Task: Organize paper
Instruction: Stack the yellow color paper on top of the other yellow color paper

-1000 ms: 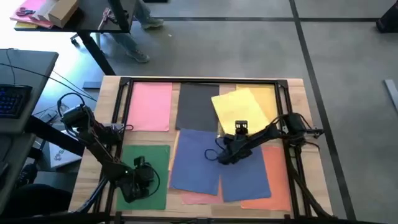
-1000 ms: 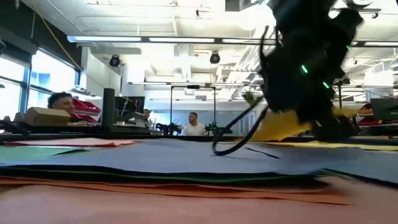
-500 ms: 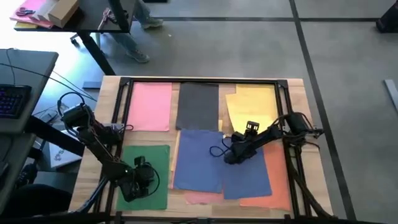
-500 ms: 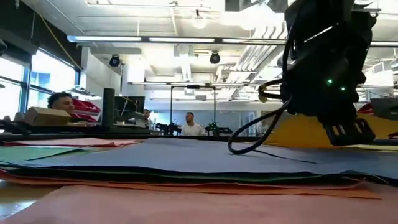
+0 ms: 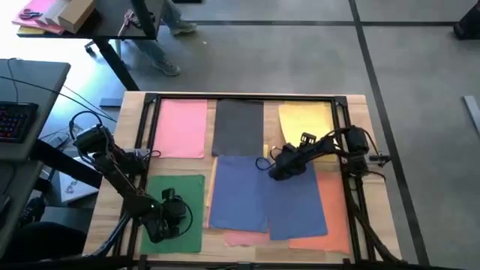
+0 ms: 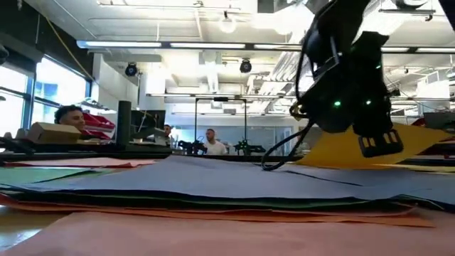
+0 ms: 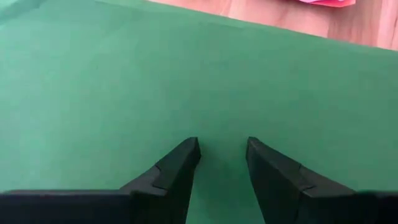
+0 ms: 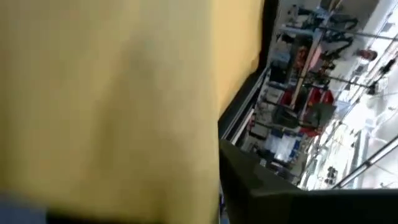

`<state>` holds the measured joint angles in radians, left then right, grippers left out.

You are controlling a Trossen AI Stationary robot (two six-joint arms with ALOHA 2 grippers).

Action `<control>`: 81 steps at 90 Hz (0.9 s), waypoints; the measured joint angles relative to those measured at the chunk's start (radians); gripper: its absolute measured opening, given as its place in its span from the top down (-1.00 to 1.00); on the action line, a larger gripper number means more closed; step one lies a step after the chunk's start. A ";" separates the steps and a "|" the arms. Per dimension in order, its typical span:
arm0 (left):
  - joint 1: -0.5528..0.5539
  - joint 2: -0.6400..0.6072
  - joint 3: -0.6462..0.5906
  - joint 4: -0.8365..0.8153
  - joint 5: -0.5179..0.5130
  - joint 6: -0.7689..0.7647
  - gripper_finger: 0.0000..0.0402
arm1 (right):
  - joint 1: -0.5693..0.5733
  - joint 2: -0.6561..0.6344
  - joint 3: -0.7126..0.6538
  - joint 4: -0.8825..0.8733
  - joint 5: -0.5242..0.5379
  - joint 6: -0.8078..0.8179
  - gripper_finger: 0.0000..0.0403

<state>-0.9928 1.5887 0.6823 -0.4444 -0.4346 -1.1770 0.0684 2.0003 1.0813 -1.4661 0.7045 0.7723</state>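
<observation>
Right gripper (image 5: pixel 276 166) sits at the near edge of the yellow sheet (image 5: pixel 305 124), over the seam where it meets the blue sheets (image 5: pixel 264 196); can't tell how its fingers stand; low view shows the yellow sheet (image 6: pixel 370 146) tilted up off the table beside that gripper (image 6: pixel 375 142); right wrist view is mostly yellow paper (image 8: pixel 106 106) with the black frame rail (image 8: pixel 245 112) behind.

Left gripper (image 5: pixel 166 217) rests over the green sheet (image 5: pixel 187 214) at the near left; left wrist view shows its fingers (image 7: pixel 174 177) with a narrow gap between them, nothing held, green sheet (image 7: pixel 124 93) just below.

Layout on the wooden table (image 5: pixel 360 127): pink sheet (image 5: pixel 180 127) far left; dark grey sheet (image 5: pixel 238 126) beside it; yellow far right; two overlapping blue sheets centre near; orange sheet (image 5: pixel 334 214) partly under the blue at the right.
</observation>
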 joint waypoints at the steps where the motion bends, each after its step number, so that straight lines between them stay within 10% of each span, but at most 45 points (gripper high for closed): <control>1: -0.001 0.000 0.000 0.000 0.000 0.000 0.35 | -0.004 0.000 0.000 0.004 -0.001 -0.006 1.00; 81: -0.023 0.000 0.012 -0.009 0.054 0.007 0.35 | -0.088 -0.001 0.000 -0.041 -0.149 0.001 1.00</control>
<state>-1.0157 1.5889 0.6944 -0.4529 -0.3806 -1.1702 -0.0198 1.9995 1.0813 -1.5068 0.5554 0.7733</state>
